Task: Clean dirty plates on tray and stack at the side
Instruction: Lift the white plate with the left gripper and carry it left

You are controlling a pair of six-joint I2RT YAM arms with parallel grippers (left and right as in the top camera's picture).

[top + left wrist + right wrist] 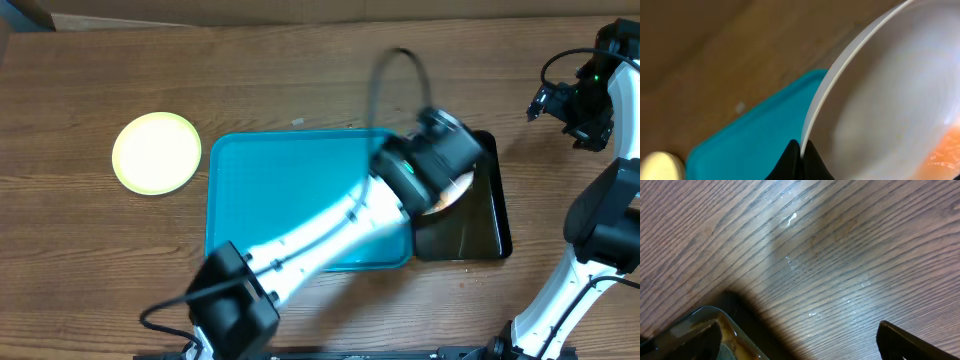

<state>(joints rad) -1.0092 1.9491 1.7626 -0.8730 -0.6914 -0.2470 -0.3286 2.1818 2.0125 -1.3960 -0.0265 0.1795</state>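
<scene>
My left gripper (pixel 802 150) is shut on the rim of a white plate (pixel 880 90), which carries an orange-red smear (pixel 945 150). From overhead, this plate (pixel 455 190) peeks out under the left wrist (pixel 430 160), hanging over the black tray (pixel 490 225) just right of the turquoise tray (pixel 270 200). A yellow-green plate (pixel 157 152) lies on the table left of the tray. My right gripper (pixel 795 345) is open over bare wood, far right of the table (pixel 565 105), holding nothing.
The black tray's corner (pixel 715 325), with brownish water in it, shows at the lower left of the right wrist view. The left arm stretches diagonally across the turquoise tray (pixel 750 135). Cardboard lines the table's far edge.
</scene>
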